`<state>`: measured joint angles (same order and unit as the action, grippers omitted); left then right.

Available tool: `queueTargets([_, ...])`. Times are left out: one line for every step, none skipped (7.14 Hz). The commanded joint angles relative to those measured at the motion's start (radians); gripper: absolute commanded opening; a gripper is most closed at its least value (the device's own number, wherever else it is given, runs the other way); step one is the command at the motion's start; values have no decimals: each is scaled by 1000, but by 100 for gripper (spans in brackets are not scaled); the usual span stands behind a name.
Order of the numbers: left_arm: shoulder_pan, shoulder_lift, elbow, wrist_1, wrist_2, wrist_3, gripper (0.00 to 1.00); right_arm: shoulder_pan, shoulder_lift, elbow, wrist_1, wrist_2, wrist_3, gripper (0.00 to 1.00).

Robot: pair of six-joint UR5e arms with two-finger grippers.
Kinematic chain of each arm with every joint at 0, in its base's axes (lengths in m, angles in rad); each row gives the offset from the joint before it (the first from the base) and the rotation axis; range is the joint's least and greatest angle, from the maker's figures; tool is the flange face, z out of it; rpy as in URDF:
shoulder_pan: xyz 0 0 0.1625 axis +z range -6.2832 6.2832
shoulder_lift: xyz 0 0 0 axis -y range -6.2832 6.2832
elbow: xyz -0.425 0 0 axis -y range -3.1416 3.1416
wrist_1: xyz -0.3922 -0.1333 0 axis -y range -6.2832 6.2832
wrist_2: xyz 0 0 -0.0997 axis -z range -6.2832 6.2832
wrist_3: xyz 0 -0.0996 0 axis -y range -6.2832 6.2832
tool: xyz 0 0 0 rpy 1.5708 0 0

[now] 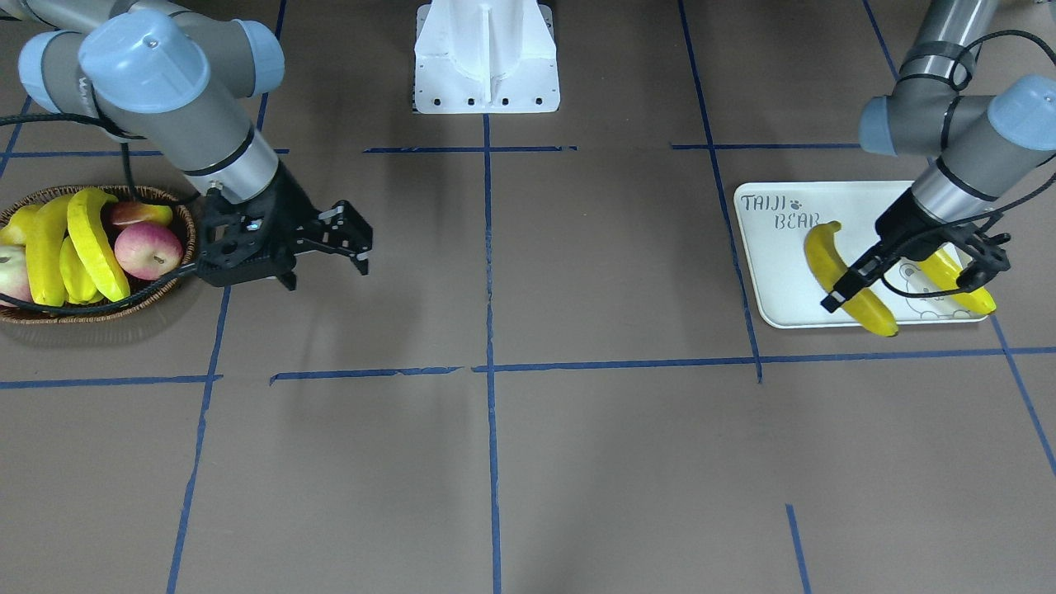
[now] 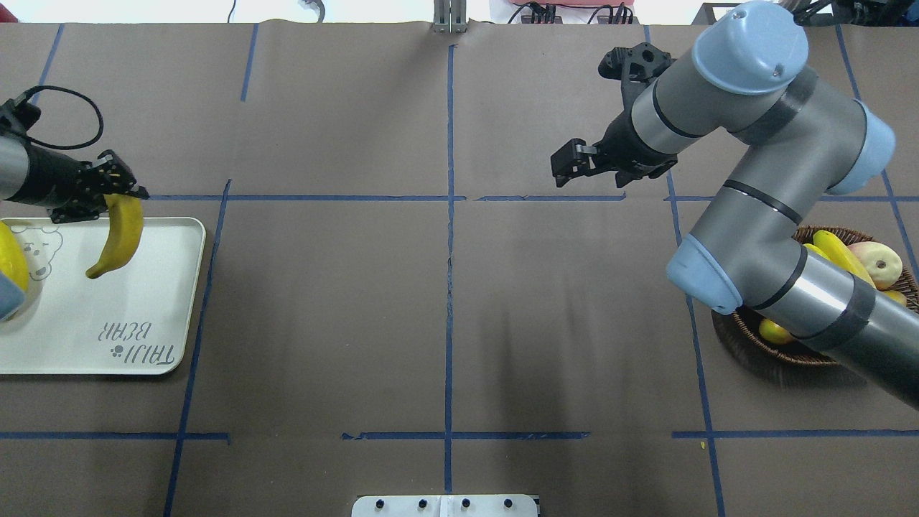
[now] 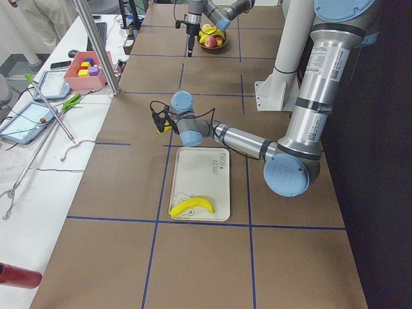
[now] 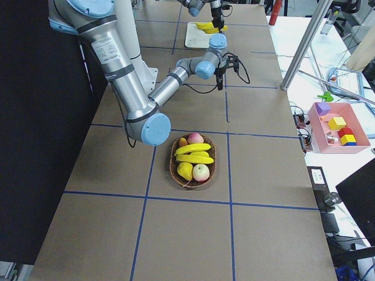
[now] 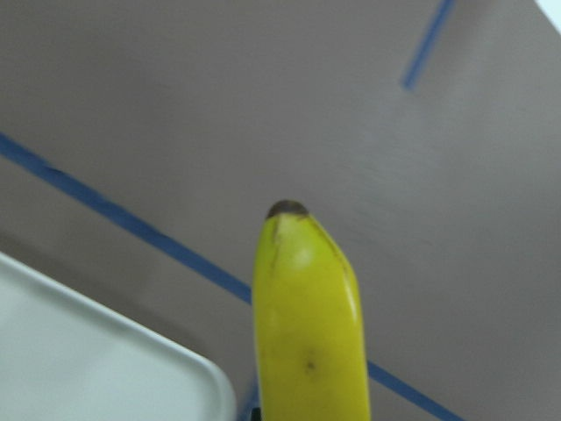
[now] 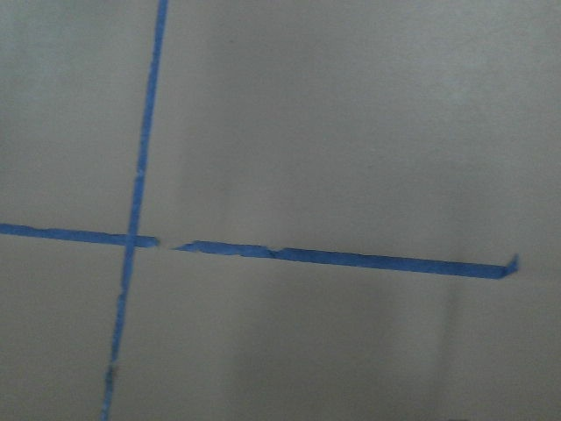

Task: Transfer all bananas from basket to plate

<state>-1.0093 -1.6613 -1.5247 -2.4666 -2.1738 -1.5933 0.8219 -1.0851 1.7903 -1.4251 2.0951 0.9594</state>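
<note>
Where the left gripper [image 1: 841, 293] clamps across its middle, the held banana [image 1: 825, 252] hangs at the right of the front-facing view, over the white plate [image 1: 775, 272] lettered TAIJI BEAR. In the overhead view it is at the far left of the frame. Its lower tip is over the plate and its gripped end lies by the plate's upper rim. The left wrist camera shows its dark tip above brown table, just past a rounded corner of the plate. The left side view shows it raised off the surface at the plate's far end.

A second banana [image 1: 957, 280] lies flat on the plate near the bear drawing, partly behind the left arm's wrist.

Two more bananas [image 1: 95, 243] are in the brown wicker basket [image 1: 186, 239] at the left edge of the front-facing view. They lie side by side among red-and-yellow apples [image 1: 148, 250] and other yellow fruit (too crowded to sort out further).

The right gripper [image 1: 356, 239] hangs over bare table just right of the basket in that view, and right of centre near the top of the overhead view. Its jaws stand parted with nothing between them, and its wrist camera sees only the table [image 1: 577, 462] and blue tape lines [image 1: 488, 247].

The white robot base [image 1: 487, 58] stands at top centre. In the right side view, a pink box [image 4: 340, 129] of coloured blocks sits on a white side table at the right of the frame.
</note>
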Motion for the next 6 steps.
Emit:
queueTargets([-32,49,104,0,-3,68,0,22,-56,29,-49,-1,-102,99])
queueTargets([-38,67,124,0,-1,128,3,22,-58,32,-49,-1,-102,99])
queueTargets([-46,81,126,0,0,148,7,22,-58,35,-49,-1,-102,99])
queueTargets([-48,97,126,-2,-1,148,15,17,-55,32,-49,-6,-102,99])
queueTargets([-57,106,124,-3,-1,182,64,19,-55,32,-49,-4,-102,99])
queueTargets([-95,106,126,1,-4,235,100,17,-55,32,-49,-4,-102,99])
